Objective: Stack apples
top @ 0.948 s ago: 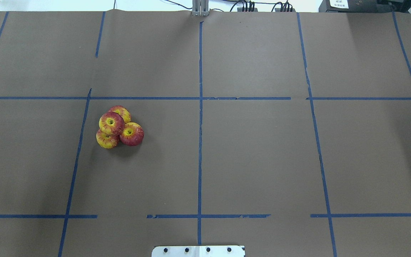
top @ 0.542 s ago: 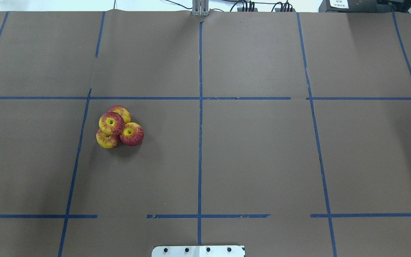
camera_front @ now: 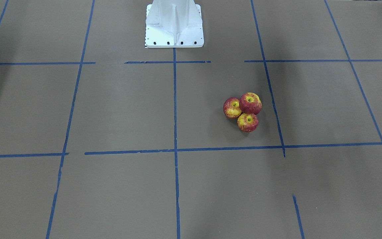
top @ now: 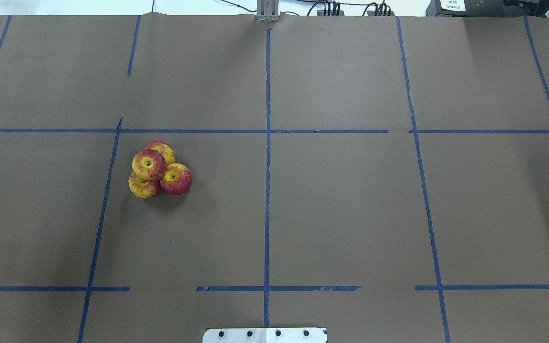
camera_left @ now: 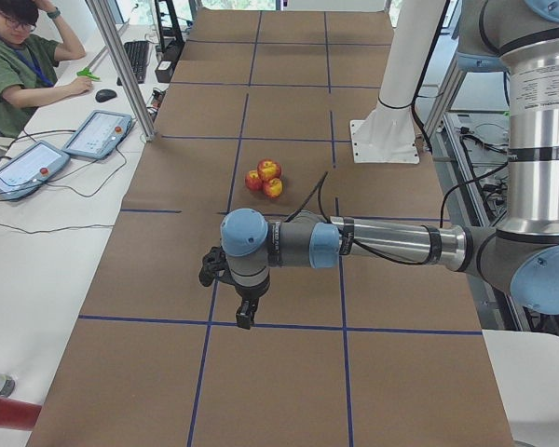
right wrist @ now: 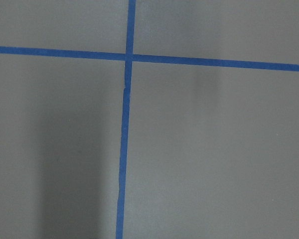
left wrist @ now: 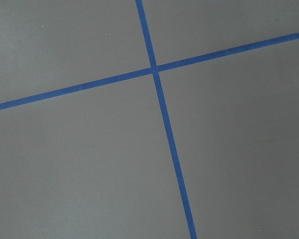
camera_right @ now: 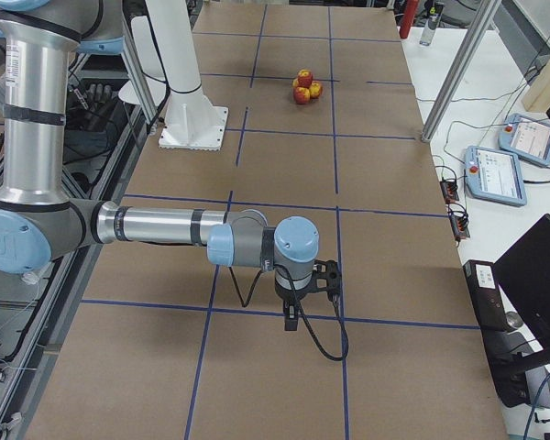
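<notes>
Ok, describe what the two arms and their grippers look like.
Both the left arm and right arm are silver tubes with grey joints and light-blue caps. The left gripper and right gripper are black, with a black cable looping by each wrist.

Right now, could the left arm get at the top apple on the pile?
Probably yes. The left gripper hangs apart from the top apple, with only bare table showing between them in the left side view, and that apple sits exposed atop the lower apples.
</notes>
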Motion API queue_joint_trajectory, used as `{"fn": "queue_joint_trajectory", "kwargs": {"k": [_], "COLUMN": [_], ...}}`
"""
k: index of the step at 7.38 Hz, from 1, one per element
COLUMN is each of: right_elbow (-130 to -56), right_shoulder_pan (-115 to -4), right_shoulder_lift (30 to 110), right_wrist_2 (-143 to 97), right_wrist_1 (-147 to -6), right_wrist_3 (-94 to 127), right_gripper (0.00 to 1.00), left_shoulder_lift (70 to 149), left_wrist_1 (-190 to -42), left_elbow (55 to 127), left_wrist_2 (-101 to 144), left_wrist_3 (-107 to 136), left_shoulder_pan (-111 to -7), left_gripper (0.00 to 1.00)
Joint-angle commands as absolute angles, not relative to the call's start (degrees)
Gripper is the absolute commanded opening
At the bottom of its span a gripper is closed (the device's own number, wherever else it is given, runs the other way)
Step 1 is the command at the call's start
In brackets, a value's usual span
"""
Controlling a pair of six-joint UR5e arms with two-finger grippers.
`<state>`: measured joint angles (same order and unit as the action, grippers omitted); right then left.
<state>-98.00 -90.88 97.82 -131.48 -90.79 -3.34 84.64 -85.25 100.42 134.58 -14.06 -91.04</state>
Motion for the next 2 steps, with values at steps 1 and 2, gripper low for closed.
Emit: {"fn": "queue_joint_trajectory", "kwargs": {"k": [1, 2], "right_elbow": [-98.0, -98.0], "right_shoulder_pan": [-90.9, -90.9], "right_shoulder_lift": [97.8, 97.8], "right_wrist_2": [-131.5, -131.5], "right_wrist_1": [-90.8, -90.8], "right_wrist_3": [-3.3, -3.3], "right_gripper": [1.0, 1.0], "left_shoulder_lift": [84.6, 84.6], "left_wrist_1": [-85.3, -85.3], "left_elbow": [100.5, 100.5], "left_wrist_2": [134.6, 134.6], "left_wrist_3": [-14.1, -14.1], "left_shoulder_pan": [-91.0, -91.1], "left_gripper": [1.0, 1.0]}}
